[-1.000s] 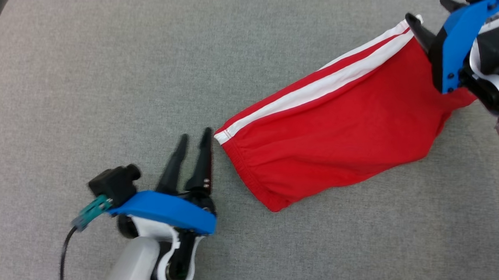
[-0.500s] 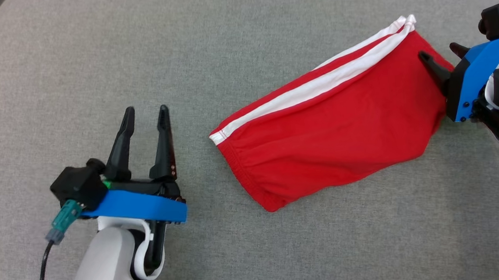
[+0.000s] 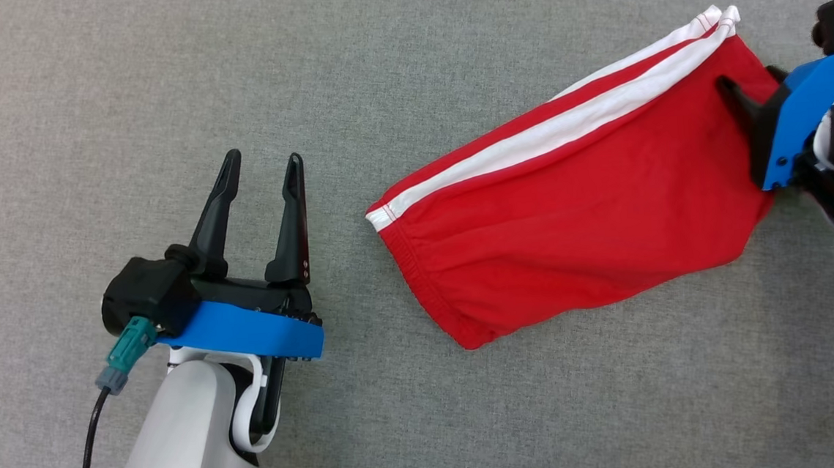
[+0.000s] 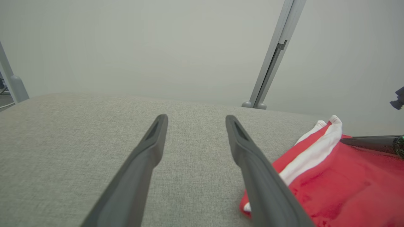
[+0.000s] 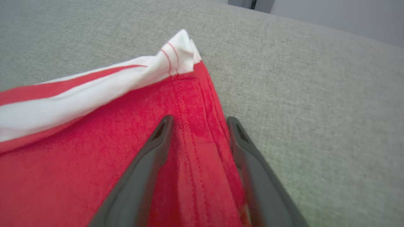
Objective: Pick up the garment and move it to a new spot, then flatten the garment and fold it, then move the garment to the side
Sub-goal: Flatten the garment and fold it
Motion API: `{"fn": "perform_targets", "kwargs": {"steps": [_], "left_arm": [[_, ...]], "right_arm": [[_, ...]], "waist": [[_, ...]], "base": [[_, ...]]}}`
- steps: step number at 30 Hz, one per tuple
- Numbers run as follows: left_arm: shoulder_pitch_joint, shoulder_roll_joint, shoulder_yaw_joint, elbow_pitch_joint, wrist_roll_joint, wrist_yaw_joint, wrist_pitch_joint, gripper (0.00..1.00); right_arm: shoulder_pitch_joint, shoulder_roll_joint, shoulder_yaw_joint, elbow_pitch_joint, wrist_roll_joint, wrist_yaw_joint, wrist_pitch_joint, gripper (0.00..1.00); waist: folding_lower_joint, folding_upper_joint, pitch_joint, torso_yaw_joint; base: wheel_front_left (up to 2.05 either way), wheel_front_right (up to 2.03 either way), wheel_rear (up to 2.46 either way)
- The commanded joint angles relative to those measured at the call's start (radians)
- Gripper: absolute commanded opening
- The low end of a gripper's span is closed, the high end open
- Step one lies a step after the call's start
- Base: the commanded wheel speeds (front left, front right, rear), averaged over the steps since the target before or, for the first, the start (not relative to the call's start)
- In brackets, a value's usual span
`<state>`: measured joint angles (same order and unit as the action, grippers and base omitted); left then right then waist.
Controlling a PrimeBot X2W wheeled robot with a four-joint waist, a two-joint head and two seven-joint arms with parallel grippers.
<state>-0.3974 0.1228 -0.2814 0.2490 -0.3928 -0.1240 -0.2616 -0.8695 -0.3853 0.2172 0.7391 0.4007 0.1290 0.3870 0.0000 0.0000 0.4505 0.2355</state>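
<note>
Grey fabric surface point(image 3: 474, 421); metal post point(image 4: 274, 60) behind, against pale wall point(image 4: 157, 47)

red garment point(image 3: 576, 201) lying flat on the grey fabric surface point(image 3: 156, 76); probably shorts folded in half, hard to confirm; two white stripes point(image 3: 563, 124) along the upper edge; it slants from the gathered waistband point(image 3: 431, 284) at lower left up to a bunched white corner point(image 3: 721, 18) at upper right; light creases

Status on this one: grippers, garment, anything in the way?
Left gripper open, apart from red shorts. Right gripper open, fingers astride their hem. Shorts lie on grey pad. Nothing seen blocking.
</note>
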Motion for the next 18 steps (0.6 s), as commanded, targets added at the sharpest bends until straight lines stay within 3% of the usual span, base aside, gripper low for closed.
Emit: {"fn": "perform_targets", "kwargs": {"steps": [1,10,18], "left_arm": [[-0.005,0.002,0.004,0.002,0.008,-0.004,-0.004,1.00],[0.044,0.022,0.004,0.037,-0.001,-0.008,-0.004,1.00],[0.103,0.063,0.008,0.039,-0.010,-0.009,-0.004,1.00]], "right_arm": [[0.028,0.023,0.022,0.019,0.007,0.003,0.016,0.00],[0.061,0.003,-0.068,0.000,0.012,0.002,-0.121,0.00],[0.202,0.024,-0.244,-0.099,-0.105,0.002,-0.156,0.00]], "waist": [[0.0000,0.0000,-0.004,-0.002],[0.0000,0.0000,-0.065,-0.039],[0.0000,0.0000,-0.155,-0.114]], "base": [[0.00,0.00,0.00],[0.00,0.00,0.00],[0.00,0.00,0.00]]}}
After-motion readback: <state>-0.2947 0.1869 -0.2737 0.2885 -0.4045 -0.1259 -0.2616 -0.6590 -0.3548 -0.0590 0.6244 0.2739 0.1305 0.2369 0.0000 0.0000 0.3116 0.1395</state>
